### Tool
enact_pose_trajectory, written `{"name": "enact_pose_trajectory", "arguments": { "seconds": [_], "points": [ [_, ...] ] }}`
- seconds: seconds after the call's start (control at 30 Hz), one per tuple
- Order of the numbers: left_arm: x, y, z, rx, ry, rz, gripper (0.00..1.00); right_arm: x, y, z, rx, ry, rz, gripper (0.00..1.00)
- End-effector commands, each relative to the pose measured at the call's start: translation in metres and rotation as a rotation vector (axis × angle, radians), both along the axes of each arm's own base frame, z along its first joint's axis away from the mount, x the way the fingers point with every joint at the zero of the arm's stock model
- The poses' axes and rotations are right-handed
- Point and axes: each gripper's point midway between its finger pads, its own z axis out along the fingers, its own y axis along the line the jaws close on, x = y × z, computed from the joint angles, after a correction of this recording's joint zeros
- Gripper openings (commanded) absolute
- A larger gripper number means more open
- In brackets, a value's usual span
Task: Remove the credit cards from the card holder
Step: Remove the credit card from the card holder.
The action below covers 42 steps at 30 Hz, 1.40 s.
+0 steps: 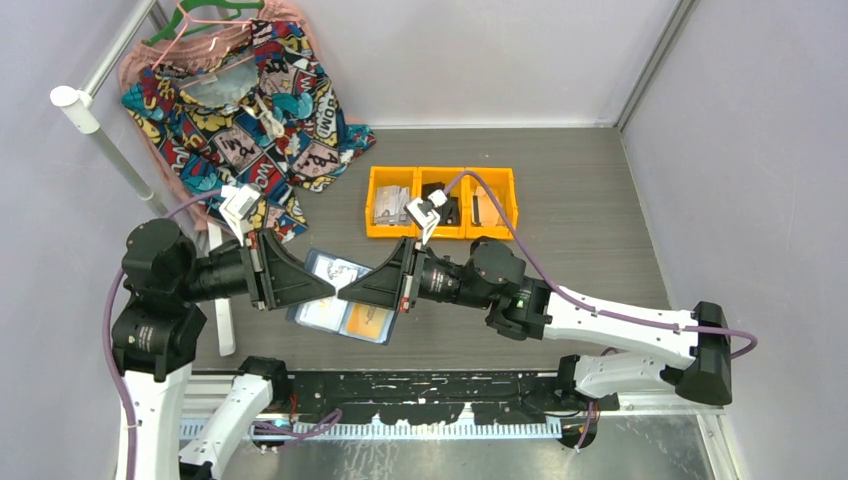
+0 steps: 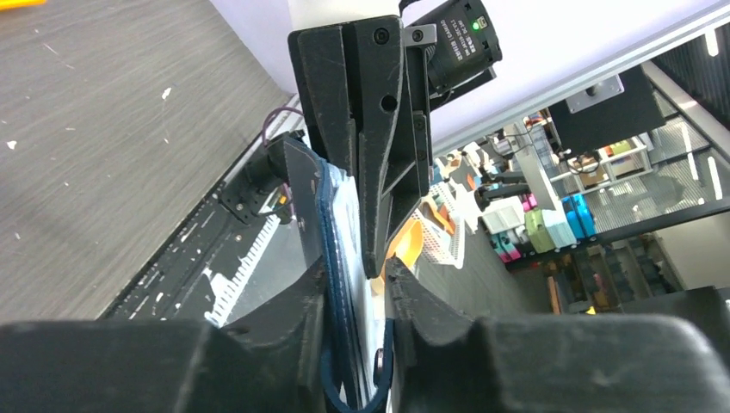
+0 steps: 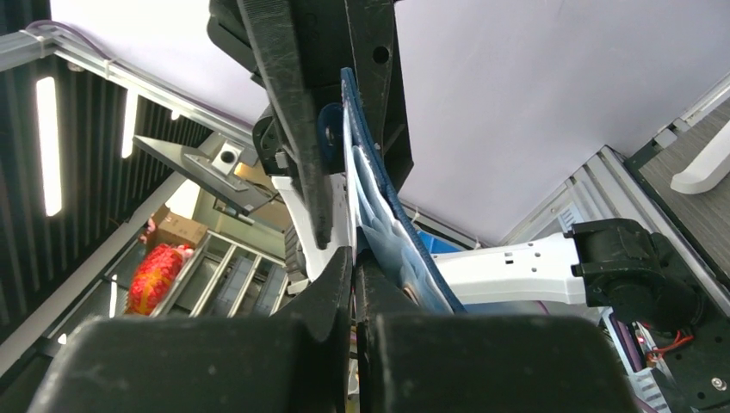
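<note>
Grey wood-grain tabletop (image 1: 590, 180), with scuffs and white specks in the left wrist view. Pale lavender walls (image 1: 480, 50) at the back and right, and a white frame post (image 1: 655, 62) in the corner. A white rail (image 1: 105, 135) slants at far left, with a comic-print garment (image 1: 255, 110) bunched beside it. A black slotted rail (image 1: 420, 385) runs along the near edge, with a metal sheet (image 1: 650, 450) below it. The wrist views look out on a workshop: strip lights (image 3: 47, 146), shelving (image 3: 224, 275), a cardboard box (image 3: 176, 231) and coloured bins (image 2: 551, 225).
</note>
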Motion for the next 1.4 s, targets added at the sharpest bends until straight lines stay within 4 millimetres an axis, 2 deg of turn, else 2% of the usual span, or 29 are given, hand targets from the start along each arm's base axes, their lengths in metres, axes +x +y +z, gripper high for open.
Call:
{"name": "enact_pose_trajectory", "arguments": {
  "seconds": [0.0, 0.07, 0.23, 0.43, 0.77, 0.83, 0.9, 1.0, 1.23, 1.3, 1.37],
  "points": [
    [-0.014, 0.000, 0.011, -0.026, -0.048, -0.056, 0.19, -0.004, -0.011, 0.028, 0.109, -0.024, 0.003, 0.03],
    [-0.015, 0.000, 0.012, -0.027, -0.054, -0.050, 0.10, -0.004, -0.014, 0.027, 0.114, -0.026, -0.001, 0.04],
    [-0.013, 0.000, 0.016, -0.027, -0.061, -0.038, 0.00, -0.005, -0.024, 0.021, 0.107, -0.030, -0.016, 0.04],
    [-0.011, 0.000, 0.020, -0.028, -0.072, -0.029, 0.00, -0.004, -0.033, 0.015, 0.101, -0.026, -0.041, 0.01],
    [-0.010, 0.001, 0.021, -0.020, -0.091, -0.017, 0.00, -0.004, -0.034, 0.012, 0.085, -0.036, -0.043, 0.01],
    [-0.010, 0.001, 0.021, -0.020, -0.098, -0.017, 0.00, -0.004, -0.035, 0.011, 0.078, -0.036, -0.046, 0.11],
    [-0.010, 0.001, 0.022, -0.020, -0.103, -0.016, 0.00, -0.003, -0.036, 0.012, 0.085, -0.031, -0.051, 0.26],
    [-0.009, 0.001, 0.021, -0.017, -0.103, -0.015, 0.00, -0.003, -0.033, 0.016, 0.119, -0.023, -0.042, 0.30],
    [-0.007, 0.001, 0.022, -0.011, -0.110, -0.006, 0.00, -0.006, -0.023, 0.030, 0.150, -0.030, -0.001, 0.30],
    [-0.007, 0.001, 0.022, -0.010, -0.111, -0.006, 0.00, -0.007, -0.023, 0.031, 0.154, -0.032, 0.000, 0.24],
    [-0.008, 0.001, 0.022, -0.009, -0.113, -0.006, 0.00, -0.006, -0.026, 0.031, 0.156, -0.034, -0.009, 0.13]
  ]
}}
